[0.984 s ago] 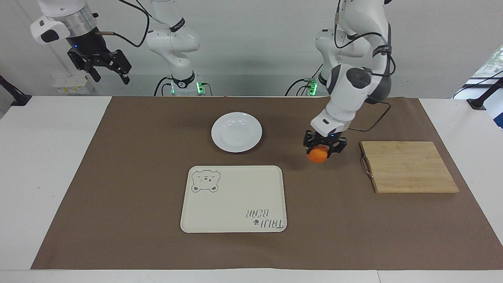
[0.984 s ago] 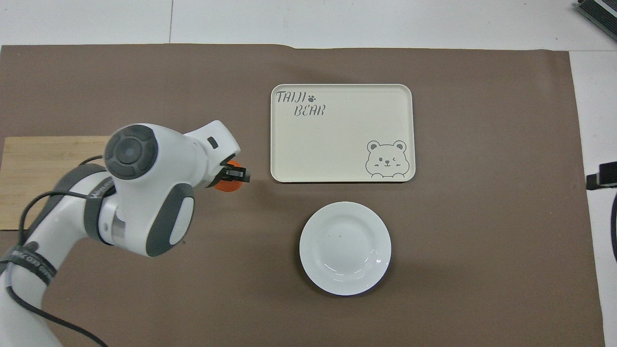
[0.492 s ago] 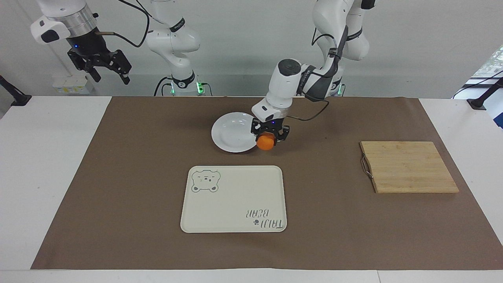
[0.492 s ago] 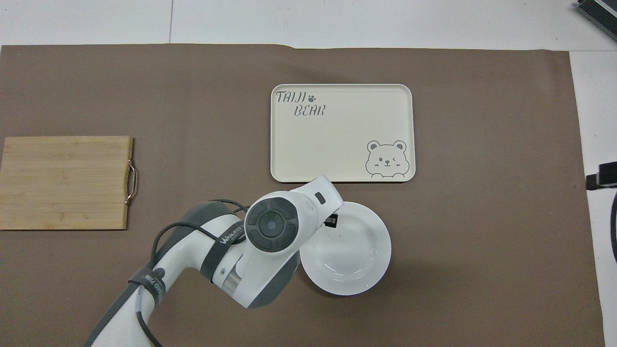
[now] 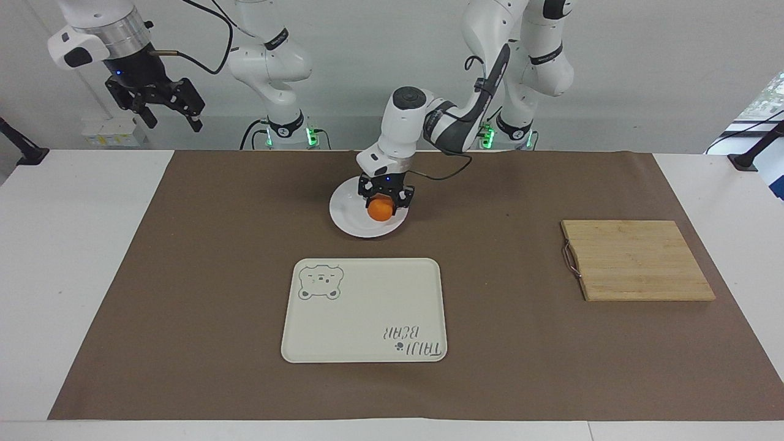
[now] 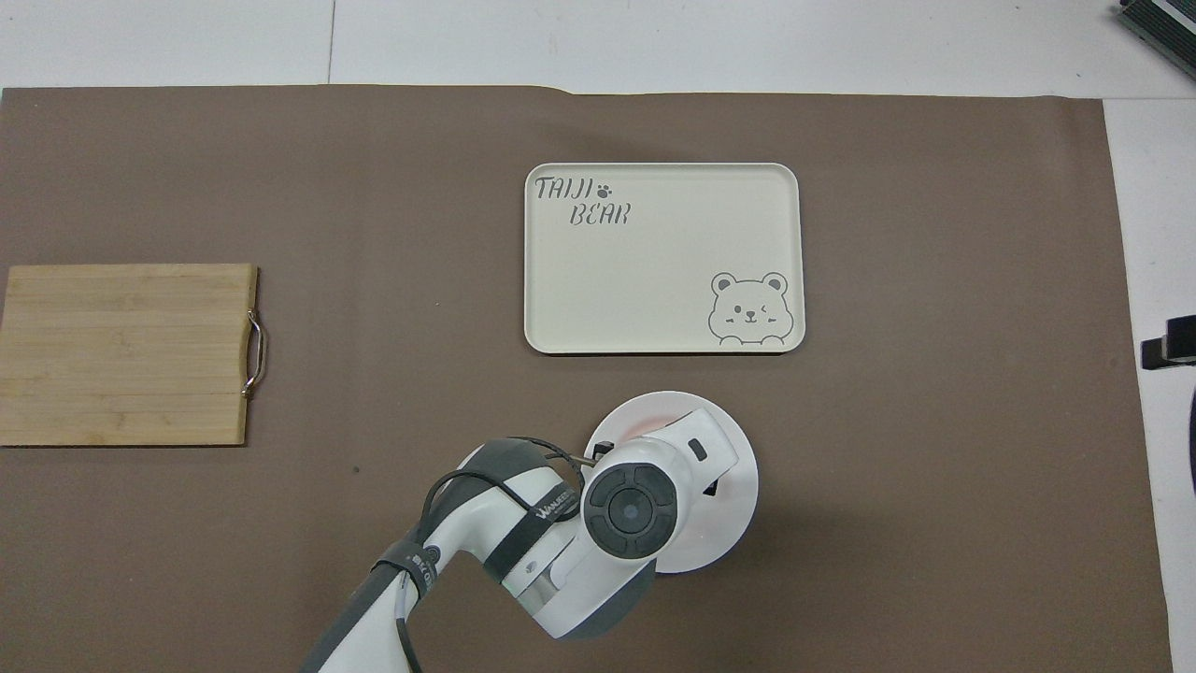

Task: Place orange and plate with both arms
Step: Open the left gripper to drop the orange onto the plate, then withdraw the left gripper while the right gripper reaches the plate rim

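Note:
My left gripper (image 5: 383,205) is starting to open around the orange (image 5: 381,210) just over the middle of the white plate (image 5: 348,215). In the overhead view the left arm's wrist covers the orange and much of the plate (image 6: 738,509); only an orange glow shows on the plate's rim. My right gripper (image 5: 165,104) is open and empty, raised high at the right arm's end of the table; the right arm waits there. Only a dark tip of it (image 6: 1168,341) shows at the overhead view's edge.
A cream tray with a bear drawing (image 5: 364,309) (image 6: 663,257) lies farther from the robots than the plate. A bamboo cutting board with a metal handle (image 5: 637,260) (image 6: 126,353) lies toward the left arm's end. A brown mat covers the table.
My left gripper has carried the orange from beside the cutting board across the mat to over the plate's middle. The right arm has not moved.

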Robot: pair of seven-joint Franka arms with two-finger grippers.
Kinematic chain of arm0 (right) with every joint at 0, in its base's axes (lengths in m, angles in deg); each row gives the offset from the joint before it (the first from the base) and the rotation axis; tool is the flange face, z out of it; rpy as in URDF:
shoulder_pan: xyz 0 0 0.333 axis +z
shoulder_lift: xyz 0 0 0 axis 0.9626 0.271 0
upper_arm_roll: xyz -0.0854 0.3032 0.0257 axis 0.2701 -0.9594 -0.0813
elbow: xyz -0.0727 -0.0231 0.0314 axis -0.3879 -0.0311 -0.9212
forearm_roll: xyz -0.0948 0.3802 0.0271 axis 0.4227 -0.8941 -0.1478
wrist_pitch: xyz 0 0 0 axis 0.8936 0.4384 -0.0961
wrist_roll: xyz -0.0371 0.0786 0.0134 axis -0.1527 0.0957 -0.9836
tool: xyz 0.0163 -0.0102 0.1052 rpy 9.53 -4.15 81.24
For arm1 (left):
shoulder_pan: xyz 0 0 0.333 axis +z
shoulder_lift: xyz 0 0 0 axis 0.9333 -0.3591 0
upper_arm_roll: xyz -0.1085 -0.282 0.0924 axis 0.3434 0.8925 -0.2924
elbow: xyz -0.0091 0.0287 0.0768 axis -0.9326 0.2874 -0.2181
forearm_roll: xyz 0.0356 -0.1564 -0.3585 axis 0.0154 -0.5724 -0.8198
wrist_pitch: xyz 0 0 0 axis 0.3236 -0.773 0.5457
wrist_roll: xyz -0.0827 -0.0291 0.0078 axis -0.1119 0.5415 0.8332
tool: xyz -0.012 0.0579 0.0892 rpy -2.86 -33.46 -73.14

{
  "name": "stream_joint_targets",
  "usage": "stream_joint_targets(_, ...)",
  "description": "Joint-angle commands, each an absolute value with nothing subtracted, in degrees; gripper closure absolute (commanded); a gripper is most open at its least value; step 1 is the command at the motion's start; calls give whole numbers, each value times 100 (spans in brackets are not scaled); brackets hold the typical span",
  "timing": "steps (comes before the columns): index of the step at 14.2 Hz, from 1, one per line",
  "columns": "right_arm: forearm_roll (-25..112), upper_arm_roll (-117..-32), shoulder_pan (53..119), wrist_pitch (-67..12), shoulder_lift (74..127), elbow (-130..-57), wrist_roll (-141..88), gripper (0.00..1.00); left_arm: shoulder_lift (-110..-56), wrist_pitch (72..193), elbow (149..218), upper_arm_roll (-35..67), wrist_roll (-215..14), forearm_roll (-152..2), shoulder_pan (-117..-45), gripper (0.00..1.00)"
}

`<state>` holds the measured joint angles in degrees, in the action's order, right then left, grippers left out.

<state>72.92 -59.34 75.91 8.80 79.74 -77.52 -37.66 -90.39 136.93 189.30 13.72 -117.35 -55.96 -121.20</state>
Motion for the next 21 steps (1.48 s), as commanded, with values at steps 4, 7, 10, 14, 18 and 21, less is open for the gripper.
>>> stream_joint_targets(4, 7221, -5973, 7515, 808, 7743, -8071, -3790, 0, -8629, 13074, 18726, 1240, -11735, -5632, -12152, 0)
stream_joint_targets(7, 7221, -5973, 7524, 825, 7708, -8115, -3782, 0, -8154, 12293, 18725, 1187, -11717, -5579, -11740, 0)
stream_joint_targets(10, 7168, -5973, 7524, 790, 7550, -8395, -3782, 0, -7881, 11738, 18752, 1178, -11157, -5526, -10950, 0)
stream_joint_targets(14, 7072, -5982, 7542, 520, 7584, -8711, -3193, 0, -7713, 11508, 18875, 1187, -10408, -5107, -9799, 0)
stream_joint_targets(18, 6414, -6069, 7690, -595, 7602, -9808, -3193, 0, -7450, 11350, 18884, 1195, -9267, -5052, -8831, 0)
stream_joint_targets(21, 6045, -6061, 8077, -1072, 7750, -10398, -2913, 0, -7091, 11139, 18875, 1187, -8608, -5052, -8269, 0)
